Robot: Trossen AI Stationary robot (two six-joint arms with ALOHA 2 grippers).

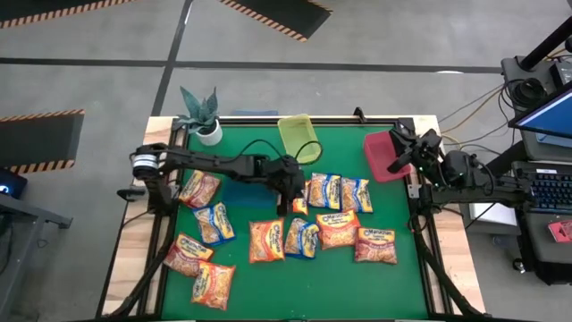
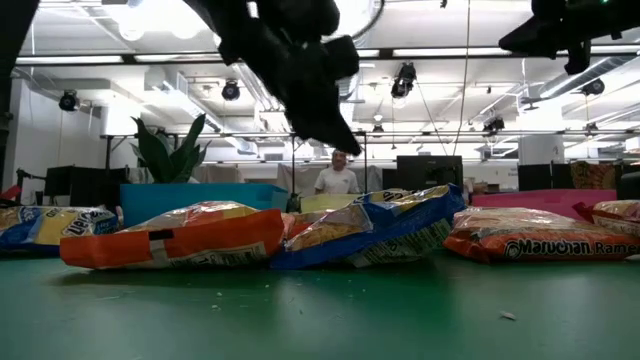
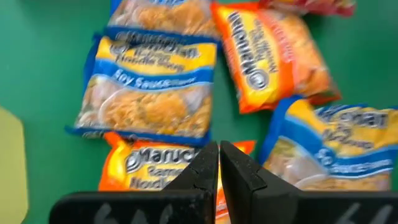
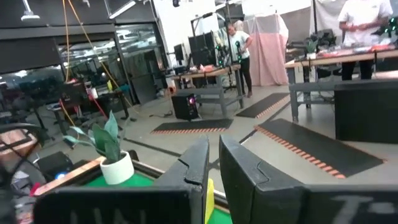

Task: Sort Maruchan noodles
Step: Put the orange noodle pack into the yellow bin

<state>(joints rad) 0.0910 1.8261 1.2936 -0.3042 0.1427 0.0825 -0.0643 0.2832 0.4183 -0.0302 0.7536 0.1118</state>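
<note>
Several Maruchan noodle packets lie flat on the green table (image 1: 402, 286): orange ones (image 1: 266, 240), blue-edged ones (image 1: 324, 190) and red ones (image 1: 375, 244). My left gripper (image 1: 295, 199) reaches over the table's middle, slanting down, fingers shut with nothing between them. In the left wrist view it (image 3: 218, 157) hovers above an orange packet (image 3: 149, 165), with a blue-edged packet (image 3: 149, 87) beyond it. The low view shows its tip (image 2: 340, 138) clear of the packets. My right gripper (image 1: 399, 150) waits shut at the right, raised beside the red bin (image 1: 382, 156).
A yellow bin (image 1: 299, 136) stands at the far edge. A blue bin (image 1: 243, 193) sits partly under my left arm. A potted plant (image 1: 204, 116) stands at the far left corner. The near right part of the table is bare green mat.
</note>
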